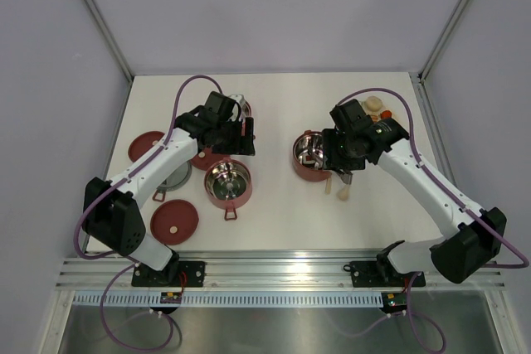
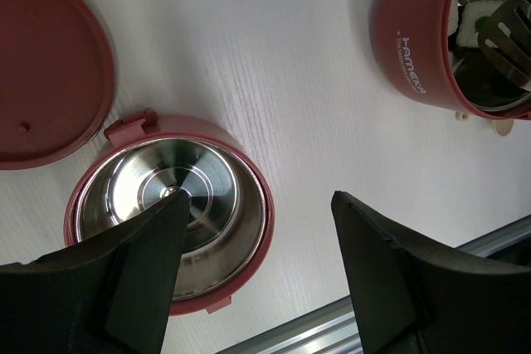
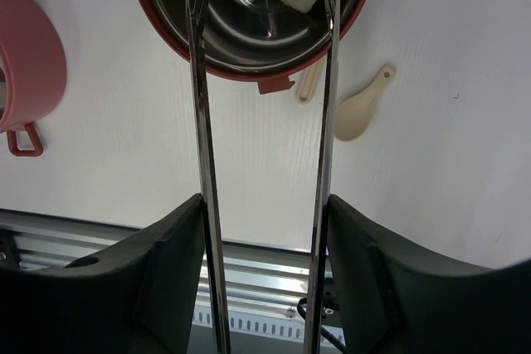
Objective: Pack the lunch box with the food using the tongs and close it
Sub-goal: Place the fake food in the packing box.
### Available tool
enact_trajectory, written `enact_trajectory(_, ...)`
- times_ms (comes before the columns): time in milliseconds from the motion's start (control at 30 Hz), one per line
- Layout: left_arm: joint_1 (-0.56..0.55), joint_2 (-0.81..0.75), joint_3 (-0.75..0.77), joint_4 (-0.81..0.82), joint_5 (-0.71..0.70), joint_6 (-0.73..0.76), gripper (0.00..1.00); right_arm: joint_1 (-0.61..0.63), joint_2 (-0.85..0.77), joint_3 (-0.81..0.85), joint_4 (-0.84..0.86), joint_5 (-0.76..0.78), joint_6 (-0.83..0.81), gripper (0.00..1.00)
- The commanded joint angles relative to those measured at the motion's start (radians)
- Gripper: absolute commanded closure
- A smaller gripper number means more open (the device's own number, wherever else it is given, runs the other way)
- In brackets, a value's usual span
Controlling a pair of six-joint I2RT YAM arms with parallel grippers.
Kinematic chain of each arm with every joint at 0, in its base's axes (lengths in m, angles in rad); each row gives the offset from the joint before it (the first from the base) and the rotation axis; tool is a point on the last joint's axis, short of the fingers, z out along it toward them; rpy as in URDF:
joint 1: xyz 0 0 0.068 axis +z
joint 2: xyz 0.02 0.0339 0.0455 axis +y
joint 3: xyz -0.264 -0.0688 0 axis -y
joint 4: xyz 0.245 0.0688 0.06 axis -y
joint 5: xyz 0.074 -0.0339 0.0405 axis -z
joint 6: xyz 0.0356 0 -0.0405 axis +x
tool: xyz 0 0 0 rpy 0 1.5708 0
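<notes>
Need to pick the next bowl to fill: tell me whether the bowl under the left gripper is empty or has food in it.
Empty. The left wrist view shows the bowl with a bare shiny steel bottom, no food pieces on it; the left gripper hangs open above.

This is a robotics lab test cell, not a home kitchen. A plain white tabletop (image 1: pixel 274 213) sits boxed in by blank pale lilac panel walls (image 1: pixel 274 6) on slim aluminium corner posts (image 1: pixel 98 14), with a ribbed aluminium mounting rail (image 1: pixel 274 269) along the near edge and purple cables (image 1: pixel 178 109) looping about.
</notes>
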Motion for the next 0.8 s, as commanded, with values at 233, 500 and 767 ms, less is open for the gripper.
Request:
enact_trajectory(233, -0.005, 0.002, 0.025, 0.041, 0.001, -0.006, 0.27, 0.009, -0.041, 0.059, 0.053, 0.055, 0.009, 0.73)
enact_trajectory(500, -0.005, -0.001, 0.035, 0.036, -0.002, -0.002, 0.27, 0.009, -0.035, 0.176, 0.079, 0.219, 0.025, 0.89)
enact_trajectory(767, -0.005, -0.004, 0.033, 0.032, -0.005, 0.008, 0.27, -0.122, 0.087, 0.291, 0.120, 0.234, -0.040, 0.86)
